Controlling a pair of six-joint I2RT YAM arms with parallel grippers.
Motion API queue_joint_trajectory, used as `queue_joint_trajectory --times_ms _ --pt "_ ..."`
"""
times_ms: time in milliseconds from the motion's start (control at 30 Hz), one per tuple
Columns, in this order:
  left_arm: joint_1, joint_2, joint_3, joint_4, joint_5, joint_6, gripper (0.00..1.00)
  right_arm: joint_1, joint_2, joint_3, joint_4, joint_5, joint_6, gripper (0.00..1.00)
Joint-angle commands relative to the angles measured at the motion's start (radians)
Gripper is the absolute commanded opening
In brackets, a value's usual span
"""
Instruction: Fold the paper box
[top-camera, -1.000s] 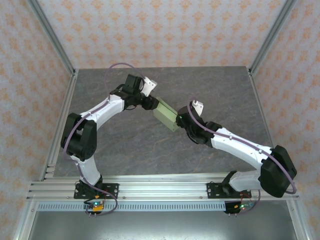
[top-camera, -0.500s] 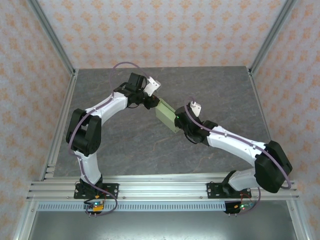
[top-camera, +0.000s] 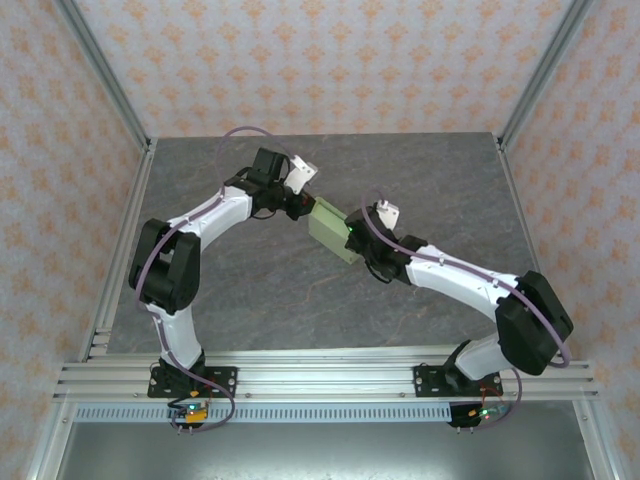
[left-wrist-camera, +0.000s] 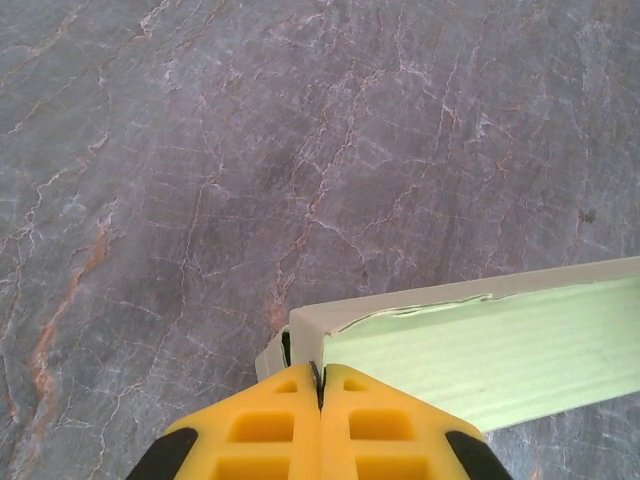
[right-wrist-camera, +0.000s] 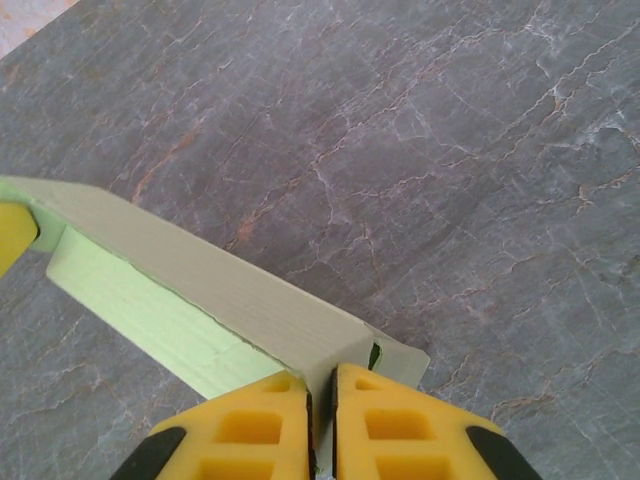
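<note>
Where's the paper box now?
In the top view, the paper box is over the table centre, pinched at opposite ends by the left gripper and the right gripper.

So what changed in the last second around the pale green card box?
Both jaws closed: the left gripper and the right gripper now pinch opposite ends of the pale green flat card box. The right arm's elbow swung inward, toward the left. The box barely moved, still over the middle of the grey marbled table.
</note>
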Motion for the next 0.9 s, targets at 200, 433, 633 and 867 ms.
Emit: queue_joint_trajectory --times_ms 200,433,633,867 --pt "-0.024 -0.055 -0.069 0.013 -0.013 -0.098 0.02 -0.011 0.015 0.039 0.030 -0.007 -0.022 0.08" --pt "-0.043 -0.090 -0.131 0.071 -0.040 -0.166 0.03 -0.018 0.012 0.072 0.016 -0.018 -0.045 0.08" --pt "-0.056 -0.109 -0.167 0.107 -0.072 -0.209 0.03 -0.019 0.026 0.078 0.018 -0.036 -0.040 0.07" --pt "-0.060 -0.112 -0.172 0.107 -0.092 -0.231 0.03 -0.021 0.032 0.086 0.015 -0.041 -0.038 0.07"
